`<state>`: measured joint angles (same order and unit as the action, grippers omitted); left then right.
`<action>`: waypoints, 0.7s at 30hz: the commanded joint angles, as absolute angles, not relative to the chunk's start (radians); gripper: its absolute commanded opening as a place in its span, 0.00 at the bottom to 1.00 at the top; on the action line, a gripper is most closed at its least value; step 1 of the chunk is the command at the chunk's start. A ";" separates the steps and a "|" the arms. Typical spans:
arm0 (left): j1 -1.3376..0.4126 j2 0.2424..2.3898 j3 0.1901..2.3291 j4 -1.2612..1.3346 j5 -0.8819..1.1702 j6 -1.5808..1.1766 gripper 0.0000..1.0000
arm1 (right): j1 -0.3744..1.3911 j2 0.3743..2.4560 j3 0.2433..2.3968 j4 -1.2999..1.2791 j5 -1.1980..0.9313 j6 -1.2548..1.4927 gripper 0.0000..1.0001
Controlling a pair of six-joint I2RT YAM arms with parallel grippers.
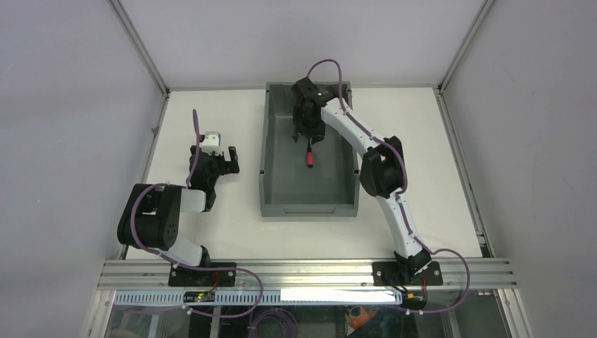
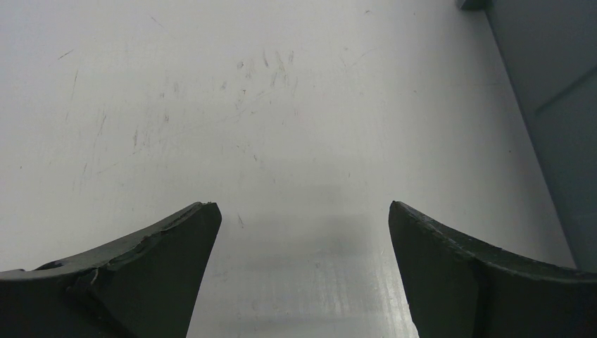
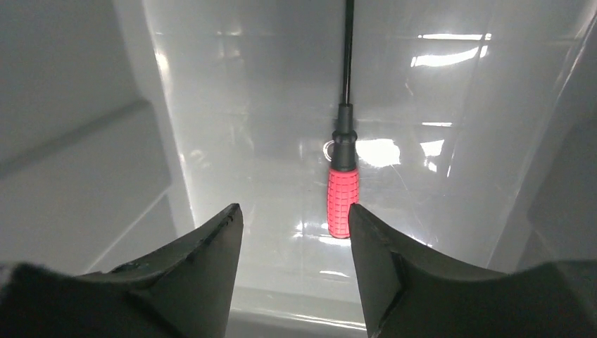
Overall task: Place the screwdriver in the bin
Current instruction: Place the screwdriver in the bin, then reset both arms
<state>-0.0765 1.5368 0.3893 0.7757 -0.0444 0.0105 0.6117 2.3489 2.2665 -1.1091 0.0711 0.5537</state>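
The right gripper (image 1: 308, 136) hangs over the far half of the dark grey bin (image 1: 265, 156), its jaws partly open and holding nothing. The red-handled screwdriver (image 3: 343, 193) lies inside the bin, free of both fingers, just beyond their tips. The left gripper (image 2: 303, 211) stands wide open and empty over the counter (image 2: 211, 105).

L arm (image 1: 151, 225), R arm (image 1: 345, 123): white links, blk joints, purple cables (image 1: 331, 65).
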 commanded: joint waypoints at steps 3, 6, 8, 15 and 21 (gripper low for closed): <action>-0.066 1.505 0.383 0.803 -0.029 0.003 0.99 | 0.588 2.234 2.418 -1.171 0.055 0.488 0.60; -0.066 1.504 0.383 0.804 -0.029 0.003 0.99 | 0.567 2.189 2.450 -1.163 0.024 0.458 0.63; -0.066 1.504 0.383 0.803 -0.029 0.003 0.99 | 0.549 2.153 2.463 -1.158 0.016 0.438 0.65; -0.066 1.504 0.383 0.803 -0.029 0.003 0.99 | 0.449 2.023 2.440 -1.133 0.040 0.377 0.69; -0.066 1.505 0.383 0.802 -0.029 0.003 0.99 | 0.321 1.895 2.284 -1.067 0.041 0.348 0.74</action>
